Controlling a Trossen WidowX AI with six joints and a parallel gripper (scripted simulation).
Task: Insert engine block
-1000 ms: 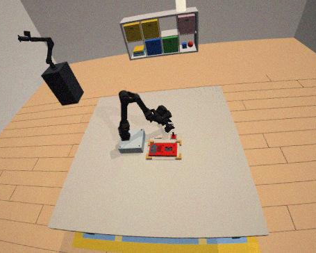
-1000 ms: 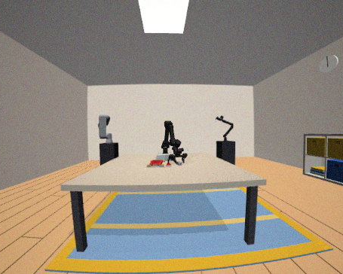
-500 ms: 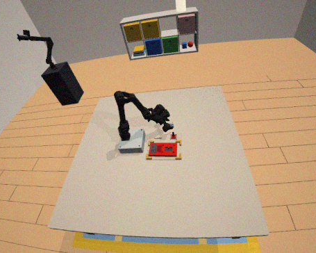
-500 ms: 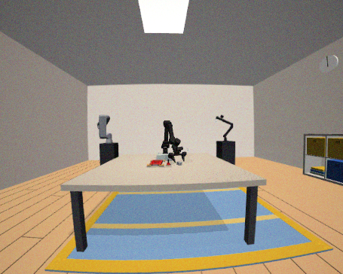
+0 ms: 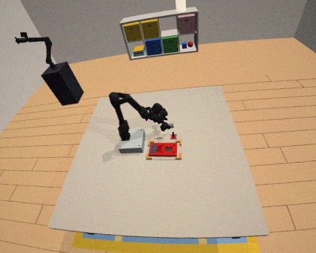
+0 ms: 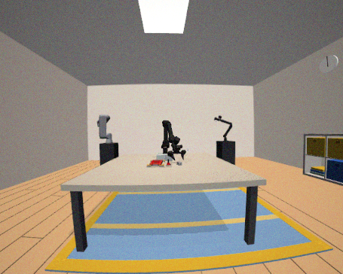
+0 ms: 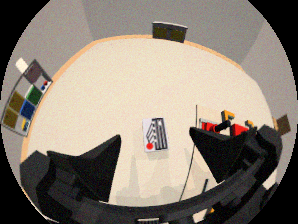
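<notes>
The engine block [image 5: 171, 125] [image 6: 179, 163] [image 7: 155, 134], a pale grey block with dark slanted bars and a red dot on its upper face, stands on the table. My gripper [image 6: 179, 159] [image 7: 156, 134] is open wide and empty; its black fingers stand to either side of the block with gaps in the wrist view, set back from it. The red car body [image 5: 159, 153] [image 6: 155, 162] [image 7: 240, 130] lies apart from the block; its dark opening [image 5: 168, 149] shows in the top view, with no block in it. The right finger partly hides the body in the wrist view. The rib is too small to tell.
Orange corner brackets [image 5: 178, 142] [image 7: 228, 116] surround the car body. A small red-based piece with a black upright knob [image 5: 173, 135] [image 6: 168, 163] stands between the body and the block. The grey arm base [image 5: 132, 143] is left of the body.
</notes>
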